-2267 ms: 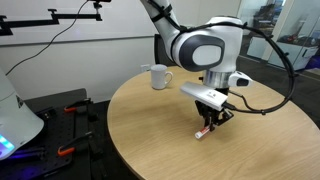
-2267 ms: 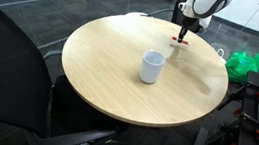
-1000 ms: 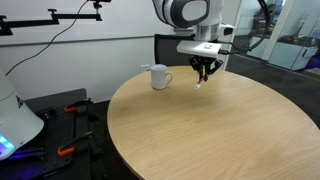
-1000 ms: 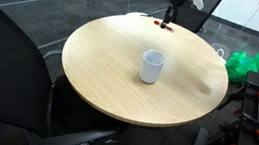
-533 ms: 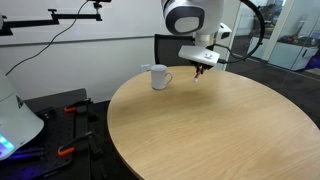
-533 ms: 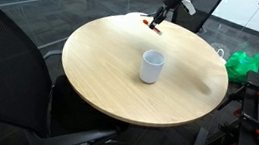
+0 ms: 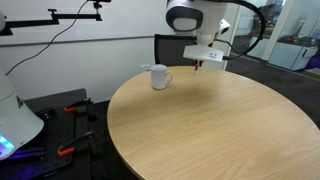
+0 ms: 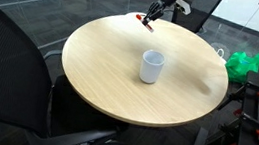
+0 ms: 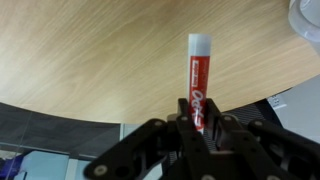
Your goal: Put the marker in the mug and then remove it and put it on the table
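Note:
My gripper (image 9: 197, 125) is shut on the red marker (image 9: 198, 80), whose white end points away from the jaws. In both exterior views the gripper (image 7: 200, 66) (image 8: 148, 23) holds the marker (image 8: 146, 25) in the air above the round tan table (image 7: 200, 130) (image 8: 108, 80), near its far edge. The white mug (image 7: 158, 77) (image 8: 151, 66) stands upright on the table, apart from the gripper. A curved white rim (image 9: 306, 20) shows at the top right corner of the wrist view.
A black office chair (image 8: 8, 77) stands close to the table edge. A green bag (image 8: 244, 63) lies on the floor beside the table. Red-handled clamps (image 7: 70, 110) and a white object (image 7: 12, 125) sit off the table.
The gripper has lifted the marker off the table and carried it up and across, toward the mug's side of the table. The mug has not moved.

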Robot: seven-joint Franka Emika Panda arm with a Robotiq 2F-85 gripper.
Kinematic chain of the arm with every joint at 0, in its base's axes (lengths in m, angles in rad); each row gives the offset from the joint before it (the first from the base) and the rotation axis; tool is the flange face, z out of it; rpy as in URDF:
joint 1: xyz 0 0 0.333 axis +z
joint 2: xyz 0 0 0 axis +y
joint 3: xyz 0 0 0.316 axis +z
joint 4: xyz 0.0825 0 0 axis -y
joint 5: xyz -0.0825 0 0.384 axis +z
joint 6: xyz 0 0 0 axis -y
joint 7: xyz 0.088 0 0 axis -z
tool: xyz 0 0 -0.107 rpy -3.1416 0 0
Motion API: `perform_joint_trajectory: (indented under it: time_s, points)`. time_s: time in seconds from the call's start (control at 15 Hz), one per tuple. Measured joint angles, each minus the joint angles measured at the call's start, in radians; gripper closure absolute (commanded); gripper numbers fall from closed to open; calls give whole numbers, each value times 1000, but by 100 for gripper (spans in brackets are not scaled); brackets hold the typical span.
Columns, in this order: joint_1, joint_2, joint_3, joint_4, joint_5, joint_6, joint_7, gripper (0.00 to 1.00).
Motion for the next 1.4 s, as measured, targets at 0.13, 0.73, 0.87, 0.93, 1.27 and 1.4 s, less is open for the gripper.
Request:
perform_joint_trajectory:
  time_s: [0.13,0.73,0.87,0.93,1.27,1.4]
  points:
    - [0,0,13,10,49,-29,-95,95]
    - [68,-28,-41,58,346,-290,-494,95]
    - [104,-40,-88,64,404,-366,-561,95]
    - [125,-47,-114,66,428,-405,-588,95]
    - [213,-71,-238,72,490,-638,-680,81]
    - [225,-74,-260,73,492,-682,-686,81]
